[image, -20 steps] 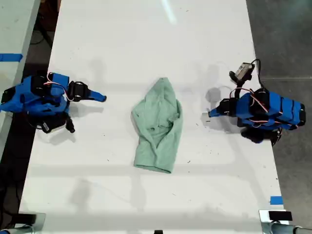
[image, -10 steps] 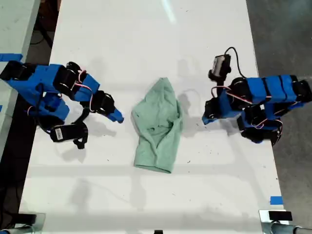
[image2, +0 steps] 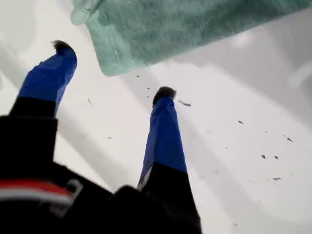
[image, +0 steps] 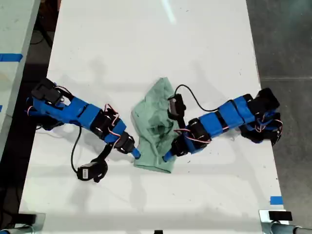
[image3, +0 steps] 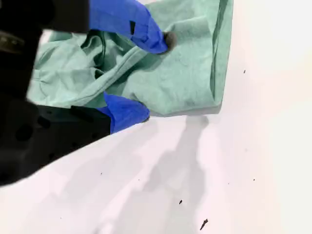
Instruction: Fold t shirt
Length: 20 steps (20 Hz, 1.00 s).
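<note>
A: What's the biggest thing in view?

B: The white tabletop [image: 146,48], which fills most of the exterior view. Two blue arms reach across it towards the middle. The first arm [image: 83,114] comes in from the exterior view's right and the second arm [image: 224,117] from its left.

A: And the t shirt?

B: The t shirt [image: 156,122] lies near the middle of the tabletop, between the two arms. It is pale mint green, wrinkled and bunched, narrower at the far end and wider at the near hem.

A: How does my first end effector stand?

B: My first end effector [image: 135,154] is just beside the shirt's near corner on the exterior view's right. In its own wrist view [image2: 113,69] the two blue fingers are spread wide with nothing between them but bare tabletop. The shirt's corner [image2: 146,34] lies just past the tips.

A: And the other?

B: My second end effector [image: 168,156] is at the near hem on the exterior view's left. In its wrist view [image3: 156,79] the jaws are parted. One fingertip [image3: 163,41] is over the wrinkled cloth and the other sits at the hem's edge, with cloth between them. It has not closed on the fabric.
</note>
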Each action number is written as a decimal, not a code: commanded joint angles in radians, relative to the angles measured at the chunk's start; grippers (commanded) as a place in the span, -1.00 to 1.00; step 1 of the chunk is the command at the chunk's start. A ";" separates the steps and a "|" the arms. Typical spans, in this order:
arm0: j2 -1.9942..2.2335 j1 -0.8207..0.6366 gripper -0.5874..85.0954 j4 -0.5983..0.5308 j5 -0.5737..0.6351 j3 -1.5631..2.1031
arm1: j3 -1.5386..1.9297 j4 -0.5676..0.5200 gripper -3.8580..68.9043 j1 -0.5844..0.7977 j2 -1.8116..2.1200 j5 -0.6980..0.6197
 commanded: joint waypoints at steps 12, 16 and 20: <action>-0.350 -0.011 -0.54 -0.281 0.035 -0.118 | -0.101 -0.255 -0.17 -0.051 -0.247 -0.055; -0.357 -0.012 -0.92 -0.291 0.032 -0.124 | -0.104 -0.270 -0.88 -0.057 -0.295 -0.043; -0.310 -0.009 -0.99 -0.275 0.034 -0.126 | -0.123 -0.252 -0.88 -0.058 -0.279 -0.055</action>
